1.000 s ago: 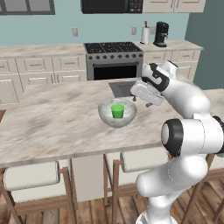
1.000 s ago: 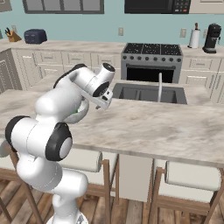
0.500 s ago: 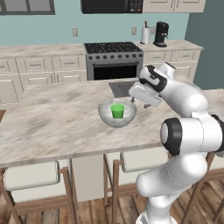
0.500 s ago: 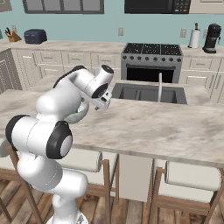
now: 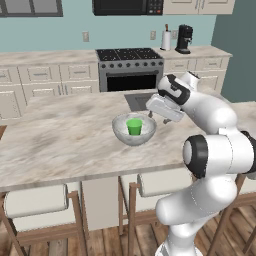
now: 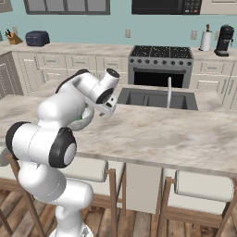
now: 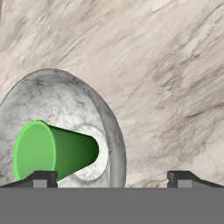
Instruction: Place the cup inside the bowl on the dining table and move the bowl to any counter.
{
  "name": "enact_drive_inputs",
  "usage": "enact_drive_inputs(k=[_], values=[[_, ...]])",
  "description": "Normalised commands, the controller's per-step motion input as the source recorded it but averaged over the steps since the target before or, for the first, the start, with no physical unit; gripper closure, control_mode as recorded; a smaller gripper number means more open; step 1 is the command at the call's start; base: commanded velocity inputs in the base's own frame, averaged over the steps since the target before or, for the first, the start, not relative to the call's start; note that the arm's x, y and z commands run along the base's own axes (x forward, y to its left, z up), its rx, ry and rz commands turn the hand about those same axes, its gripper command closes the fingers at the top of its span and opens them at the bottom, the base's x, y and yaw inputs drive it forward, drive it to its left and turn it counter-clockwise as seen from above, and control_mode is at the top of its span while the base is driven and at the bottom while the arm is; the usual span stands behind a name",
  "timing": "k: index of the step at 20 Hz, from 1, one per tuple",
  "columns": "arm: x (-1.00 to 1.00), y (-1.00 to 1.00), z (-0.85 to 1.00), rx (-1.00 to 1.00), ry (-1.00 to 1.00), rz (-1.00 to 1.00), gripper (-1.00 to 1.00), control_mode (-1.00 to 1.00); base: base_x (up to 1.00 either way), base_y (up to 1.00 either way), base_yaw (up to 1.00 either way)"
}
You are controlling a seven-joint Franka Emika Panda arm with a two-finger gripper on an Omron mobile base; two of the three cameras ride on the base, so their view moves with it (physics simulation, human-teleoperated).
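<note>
Cup (image 5: 134,126) stands upright inside bowl (image 5: 121,134) on dining table (image 5: 65,145); gripper (image 7: 112,177) spread wide, holding nothing, beside bowl's rim

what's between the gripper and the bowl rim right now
Nothing visible. The open gripper hangs just beside the bowl, whose near rim lies bare; the cup stands inside it, on the dining table.

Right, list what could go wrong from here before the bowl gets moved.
1. The cup stands loose and upright inside the bowl; a tilted lift could tip it over or out.
2. The open gripper sits beside the bowl's rim, one fingertip over the bowl; closing badly could nudge it across the dining table.
3. The sink lies close behind.
</note>
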Motion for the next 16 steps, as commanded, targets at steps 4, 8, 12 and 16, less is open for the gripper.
enact_drive_inputs(k=[4, 8, 12, 16], values=[[0.0, 0.09, 0.0, 0.0, 0.0, 0.03, -1.0, -1.0, 0.0, 0.0, 0.0], [0.0, 0.06, 0.0, 0.0, 0.0, 0.02, -1.0, -1.0, 0.0, 0.0, 0.0], [0.0, 0.0, -0.04, 0.0, 0.0, 0.01, -1.0, -1.0, 0.0, 0.0, 0.0], [0.0, 0.0, -0.08, 0.0, 0.0, 0.01, -1.0, -1.0, 0.0, 0.0, 0.0]])
